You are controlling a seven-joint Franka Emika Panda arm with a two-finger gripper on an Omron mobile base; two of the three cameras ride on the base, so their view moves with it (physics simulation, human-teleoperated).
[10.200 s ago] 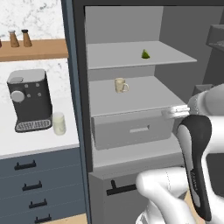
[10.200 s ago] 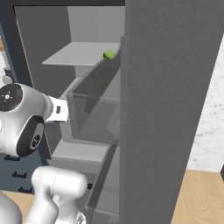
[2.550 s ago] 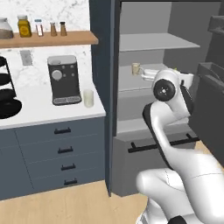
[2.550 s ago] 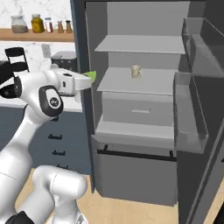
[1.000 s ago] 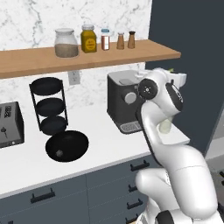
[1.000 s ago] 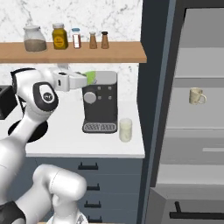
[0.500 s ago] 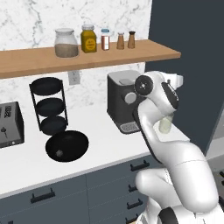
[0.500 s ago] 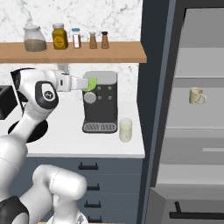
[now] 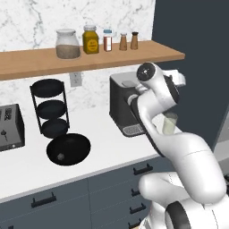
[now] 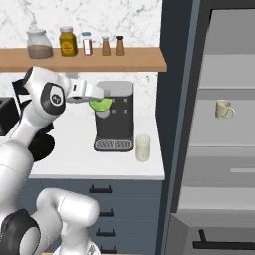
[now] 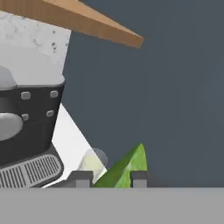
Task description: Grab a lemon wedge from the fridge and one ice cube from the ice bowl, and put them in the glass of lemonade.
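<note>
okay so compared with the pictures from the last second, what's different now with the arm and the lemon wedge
The gripper, jaws shut on the green lemon wedge, has swung a little further across the front of the coffee machine, toward the glass of lemonade. The wedge has not been let go. The glass, coffee machine, ice bowl and ice cube stayed put.

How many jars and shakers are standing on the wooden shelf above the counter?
5, in a row on the wooden shelf: a large glass jar at the left, an amber jar, a small red-labelled jar, then two brown shakers. None seems hidden.
</note>
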